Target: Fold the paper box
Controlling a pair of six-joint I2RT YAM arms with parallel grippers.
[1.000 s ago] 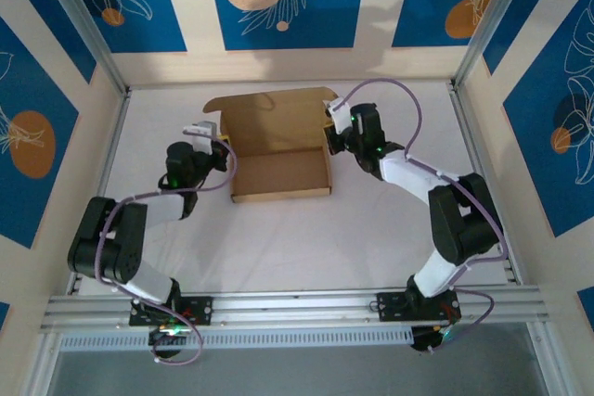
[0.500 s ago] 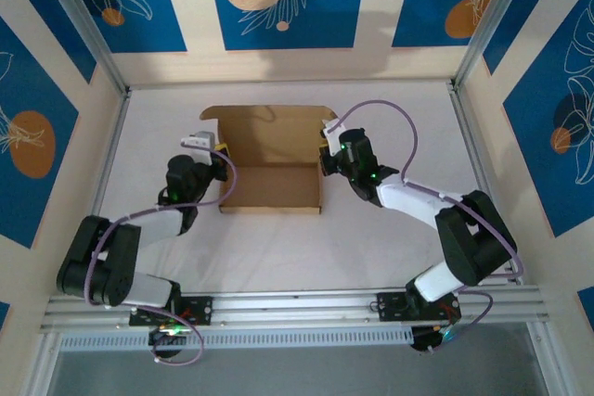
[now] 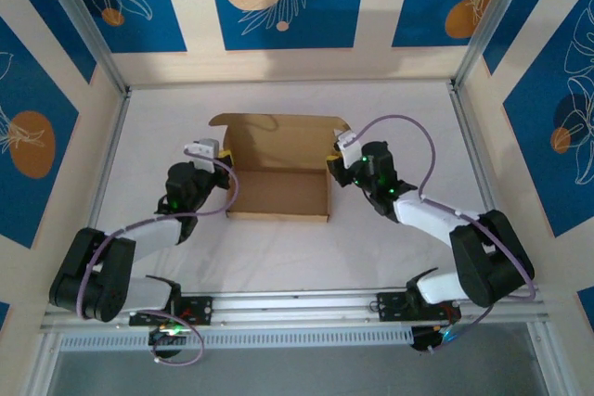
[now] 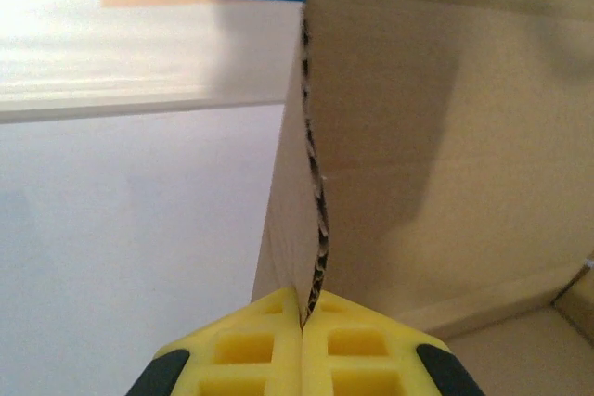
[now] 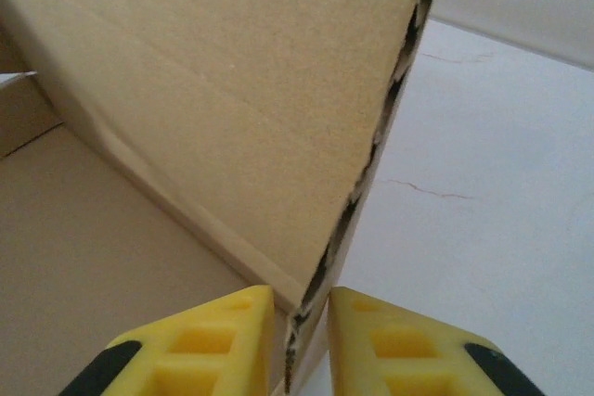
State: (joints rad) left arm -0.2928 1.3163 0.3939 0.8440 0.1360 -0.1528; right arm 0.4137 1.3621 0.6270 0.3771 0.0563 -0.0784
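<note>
Paper box [image 3: 278, 190] sits on the white desk [image 3: 278, 257], about mid-width and a little toward the far side, between the two arms. Base panel lies flat. Large back panel stands raised along the far edge, with rounded corners at top. A low wall runs along the near edge.

Left jaws: at the box's left side wall. From the left wrist, the yellow pads [image 4: 251, 350] are pressed together on the bottom of that wall, with the corrugated edge of the paper box [image 4: 399, 136] rising straight up from between them. Closed, gripping the cardboard. Desk [image 4: 139, 248] is bare to the left of the wall.

Right jaws: at the box's right side wall, near the far corner. From the right wrist, the yellow pads [image 5: 209, 336] stand slightly apart, with the wall's edge of the paper box [image 5: 213, 90] between them and a thin gap on each side. Loosely open around the wall, not clamping. Box floor lies left of the wall, desk [image 5: 492, 192] to the right.
</note>
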